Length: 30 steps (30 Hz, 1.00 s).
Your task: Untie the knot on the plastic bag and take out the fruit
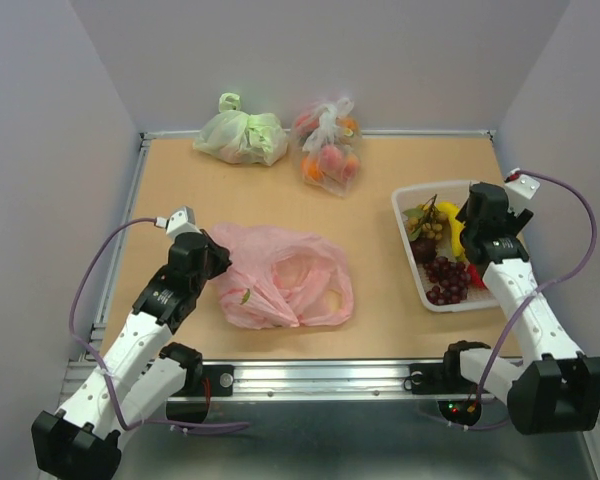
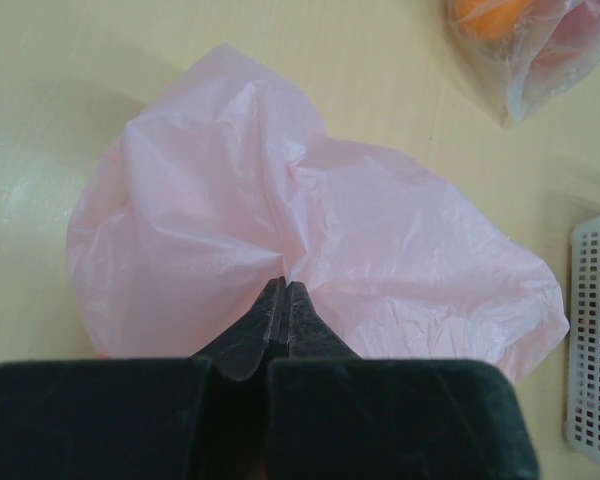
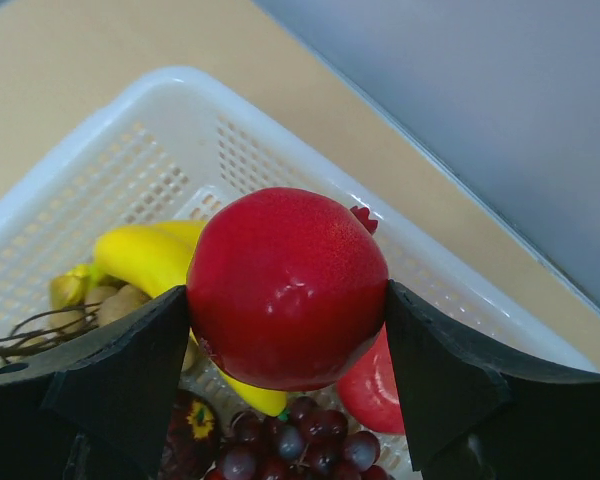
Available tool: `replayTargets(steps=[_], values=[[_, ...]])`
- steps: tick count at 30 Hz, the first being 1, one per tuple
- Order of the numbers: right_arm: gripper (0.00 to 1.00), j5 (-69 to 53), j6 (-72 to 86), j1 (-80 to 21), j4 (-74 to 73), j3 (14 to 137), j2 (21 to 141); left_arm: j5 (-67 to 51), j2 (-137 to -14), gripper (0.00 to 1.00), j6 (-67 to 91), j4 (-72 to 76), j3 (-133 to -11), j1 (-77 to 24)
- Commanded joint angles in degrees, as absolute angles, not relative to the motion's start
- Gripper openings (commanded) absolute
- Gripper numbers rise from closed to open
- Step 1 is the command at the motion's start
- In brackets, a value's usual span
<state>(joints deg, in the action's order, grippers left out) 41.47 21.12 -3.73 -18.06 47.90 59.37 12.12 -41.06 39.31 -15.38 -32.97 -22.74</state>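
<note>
The pink plastic bag [image 1: 280, 275] is held up at its left side in front of the left arm, its handle loops slack; the knot is out of view. My left gripper [image 2: 283, 285] is shut, pinching the pink film, which puckers at its tips along the bag's left edge [image 1: 220, 262]. My right gripper [image 3: 285, 295] is shut on a round red pomegranate [image 3: 280, 240], held just above the white basket [image 3: 180, 85]. In the basket lie a yellow banana [image 3: 145, 255], a dark purple grape bunch [image 1: 447, 278], greenish grapes [image 1: 427, 228] and another red fruit [image 3: 375, 385].
A pale green bag [image 1: 242, 135] and a clear bag of orange-red fruit [image 1: 330, 150] sit at the table's back edge. The basket [image 1: 405, 195] stands at the right, close to the side wall. Walls close off the table on three sides.
</note>
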Motion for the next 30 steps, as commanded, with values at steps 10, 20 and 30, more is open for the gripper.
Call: replayTargets(steps=[10, 20, 30], values=[[1.00, 32.09, 24.43, -0.26, -24.86, 54.12, 56.61, 13.89, -40.86, 0.00, 38.14, -14.15, -39.72, -21.88], [1.00, 17.67, 23.73, -0.26, -27.60, 59.33, 39.56, 16.70, -45.09, 0.00, 36.91, -6.16, -47.46, -17.14], [1.00, 10.64, 19.69, -0.26, -34.01, 58.71, 19.09, 24.51, -34.56, 0.21, 43.67, -13.35, -38.59, -14.77]])
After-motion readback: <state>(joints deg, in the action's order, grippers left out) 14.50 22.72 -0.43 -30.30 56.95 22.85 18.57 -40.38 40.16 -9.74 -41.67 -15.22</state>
